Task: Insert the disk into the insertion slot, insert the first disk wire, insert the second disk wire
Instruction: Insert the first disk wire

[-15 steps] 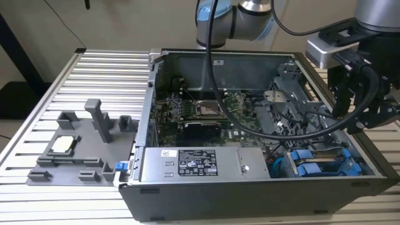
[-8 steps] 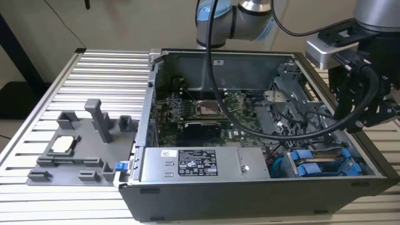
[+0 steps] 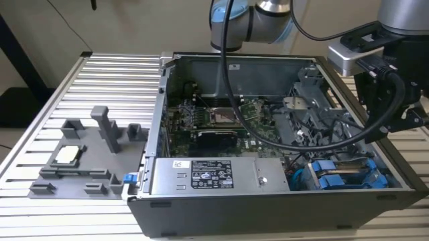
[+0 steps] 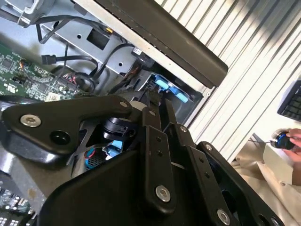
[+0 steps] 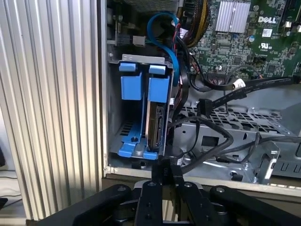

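First wrist view: the disk stands on edge in the insertion slot of the drive cage. Its blue frame is down in the bay and its connector edge faces me. A second blue carrier fills the bay just beside it, on the cage's side toward the case wall. Seating looks finished, so I judge the wire work to be the step in hand.

My gripper hangs just outside the cage mouth, in line with the disk's edge, with its fingers drawn together to a narrow tip. I cannot tell whether they pinch a plug.

Doing it well, as I judge it:
- Hold the plug square to the connector edge.
- Push straight along the disk, with no twist. A tilted plug would ride up on the blue frame.
- Use light force, since the carrier tabs are plastic.

Room around the cage:
- Black wires loop across the cage right beside the disk, so that side is tight.
- A blue wire arcs past the slot's far end.
- Toward the case wall there is the other carrier, then a sheet-metal edge.
- The freest line runs straight out from the cage mouth.

Exterior view: the cage sits in a corner of the computer case, beside a silver box, on the slatted table.
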Motion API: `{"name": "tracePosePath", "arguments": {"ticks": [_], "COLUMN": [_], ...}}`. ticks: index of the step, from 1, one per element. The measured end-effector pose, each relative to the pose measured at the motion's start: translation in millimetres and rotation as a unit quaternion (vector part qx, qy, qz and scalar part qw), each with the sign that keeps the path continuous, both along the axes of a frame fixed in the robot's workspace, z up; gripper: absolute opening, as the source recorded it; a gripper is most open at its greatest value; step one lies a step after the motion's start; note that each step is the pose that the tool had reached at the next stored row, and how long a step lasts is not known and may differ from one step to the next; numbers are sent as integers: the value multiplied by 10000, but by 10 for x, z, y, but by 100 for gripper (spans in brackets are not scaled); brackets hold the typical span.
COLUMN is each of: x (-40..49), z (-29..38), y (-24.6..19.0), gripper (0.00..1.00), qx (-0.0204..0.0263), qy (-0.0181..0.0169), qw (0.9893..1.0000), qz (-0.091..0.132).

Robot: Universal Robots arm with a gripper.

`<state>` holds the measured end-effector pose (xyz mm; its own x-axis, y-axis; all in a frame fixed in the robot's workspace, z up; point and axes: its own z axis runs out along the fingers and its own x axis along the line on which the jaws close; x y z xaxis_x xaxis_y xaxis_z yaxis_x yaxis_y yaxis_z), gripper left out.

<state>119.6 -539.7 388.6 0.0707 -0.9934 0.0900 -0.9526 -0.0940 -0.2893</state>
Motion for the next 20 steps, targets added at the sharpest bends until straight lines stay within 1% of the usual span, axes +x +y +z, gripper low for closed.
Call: {"name": "tracePosePath", "arguments": {"ticks": [4, 18, 19, 20], "x": [-11, -12, -11, -7], "z": [-7, -7, -6, -8], "y": [0, 0, -4, -14], "gripper": [20, 19, 19, 19], "qx": [-17, -29, -29, -30], "qy": [-4, -4, -4, 9], "qw": [10000, 10000, 10000, 10000], "qz": [14, 14, 14, 14]}}
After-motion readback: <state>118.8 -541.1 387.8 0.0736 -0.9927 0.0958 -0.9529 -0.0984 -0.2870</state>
